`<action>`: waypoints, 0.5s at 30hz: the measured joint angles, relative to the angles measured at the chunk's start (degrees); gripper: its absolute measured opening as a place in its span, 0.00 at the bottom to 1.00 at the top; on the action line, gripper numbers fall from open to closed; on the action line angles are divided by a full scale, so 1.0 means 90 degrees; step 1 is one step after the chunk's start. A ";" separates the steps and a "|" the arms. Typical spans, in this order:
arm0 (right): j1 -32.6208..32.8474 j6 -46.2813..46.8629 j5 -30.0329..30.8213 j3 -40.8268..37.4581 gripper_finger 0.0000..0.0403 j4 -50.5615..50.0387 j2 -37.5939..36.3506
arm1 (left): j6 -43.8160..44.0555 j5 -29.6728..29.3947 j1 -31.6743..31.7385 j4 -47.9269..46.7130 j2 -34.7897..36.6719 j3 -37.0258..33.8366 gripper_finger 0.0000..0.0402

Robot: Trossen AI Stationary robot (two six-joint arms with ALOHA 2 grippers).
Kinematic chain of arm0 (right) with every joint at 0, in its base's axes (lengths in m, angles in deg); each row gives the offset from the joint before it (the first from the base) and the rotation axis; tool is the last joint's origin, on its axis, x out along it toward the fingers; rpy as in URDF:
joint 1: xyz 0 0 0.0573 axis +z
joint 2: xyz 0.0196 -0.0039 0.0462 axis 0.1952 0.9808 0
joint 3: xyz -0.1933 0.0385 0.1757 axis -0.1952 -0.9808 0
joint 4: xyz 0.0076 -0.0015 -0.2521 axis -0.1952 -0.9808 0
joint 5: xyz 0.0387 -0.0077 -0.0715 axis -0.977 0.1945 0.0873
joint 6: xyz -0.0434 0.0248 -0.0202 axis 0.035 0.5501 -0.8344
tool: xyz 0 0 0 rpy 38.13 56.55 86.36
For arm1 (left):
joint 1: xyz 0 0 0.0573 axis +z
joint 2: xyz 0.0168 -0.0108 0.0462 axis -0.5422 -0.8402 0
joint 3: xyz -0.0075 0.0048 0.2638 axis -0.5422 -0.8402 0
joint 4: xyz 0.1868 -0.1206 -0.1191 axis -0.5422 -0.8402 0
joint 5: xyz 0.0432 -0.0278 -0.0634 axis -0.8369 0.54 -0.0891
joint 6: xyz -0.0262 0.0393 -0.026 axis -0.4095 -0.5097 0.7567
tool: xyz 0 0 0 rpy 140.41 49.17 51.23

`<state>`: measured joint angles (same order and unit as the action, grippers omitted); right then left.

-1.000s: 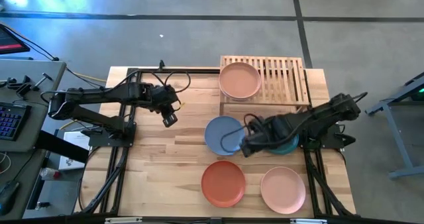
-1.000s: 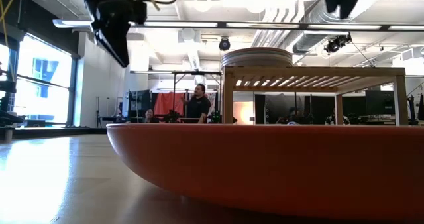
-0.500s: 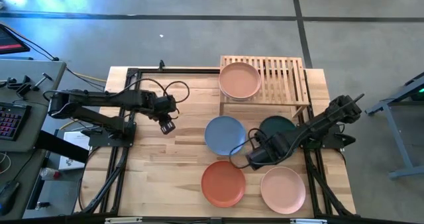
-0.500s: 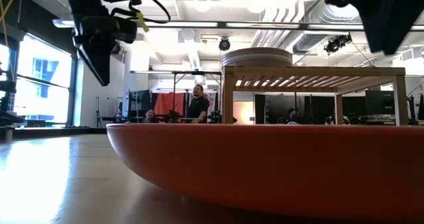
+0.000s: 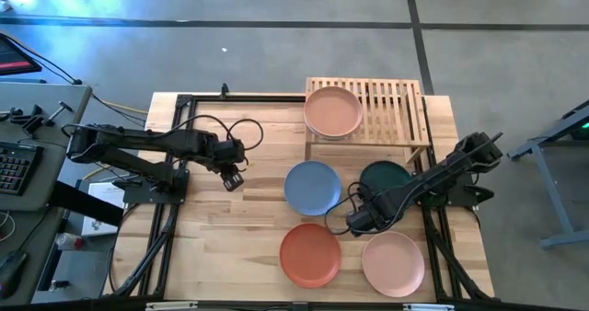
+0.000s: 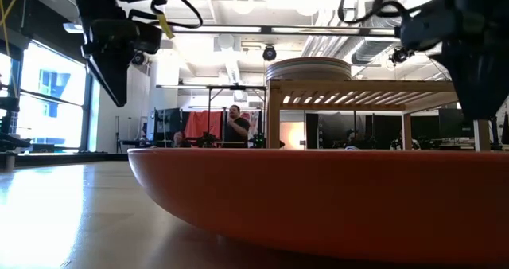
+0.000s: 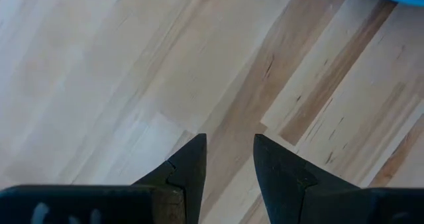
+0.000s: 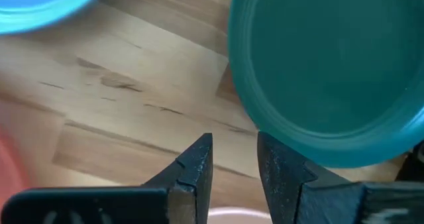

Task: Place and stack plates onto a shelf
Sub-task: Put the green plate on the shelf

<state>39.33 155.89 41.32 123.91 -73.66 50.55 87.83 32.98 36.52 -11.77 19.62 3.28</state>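
Observation:
The light-wood shelf (image 5: 391, 109) stands at the table's far right, with a peach plate (image 5: 332, 111) on its left half. A blue plate (image 5: 311, 188), a dark green plate (image 5: 386, 178), an orange plate (image 5: 310, 254) and a pink plate (image 5: 393, 263) lie flat on the tabletop. My right gripper (image 5: 354, 221) points down, open, over bare wood among these plates, beside the green plate's rim (image 8: 265, 128). My left gripper (image 5: 233, 179) hangs open over bare wood left of the blue plate. Neither holds anything.
Black frame rails (image 5: 170, 210) run along the table's left and right sides. A desk with a keyboard (image 5: 14, 168) stands off the left edge. In the low view the orange plate (image 6: 318, 197) fills the foreground, and people stand far back in the room.
My right gripper has come down and toward the near edge, off the blue and green plates, into the gap between the plates. The green plate now shows more. My left gripper has sunk a little and drifted slightly toward the near edge.

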 joint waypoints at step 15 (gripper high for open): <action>0.0000 -0.0384 0.0037 -0.0845 0.23 0.1146 0.0000 | 0.0522 -0.0001 -0.0006 0.0124 0.0000 0.0000 0.28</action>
<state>39.33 152.44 41.65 116.30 -63.34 50.55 92.53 32.97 36.47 -10.65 19.62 3.28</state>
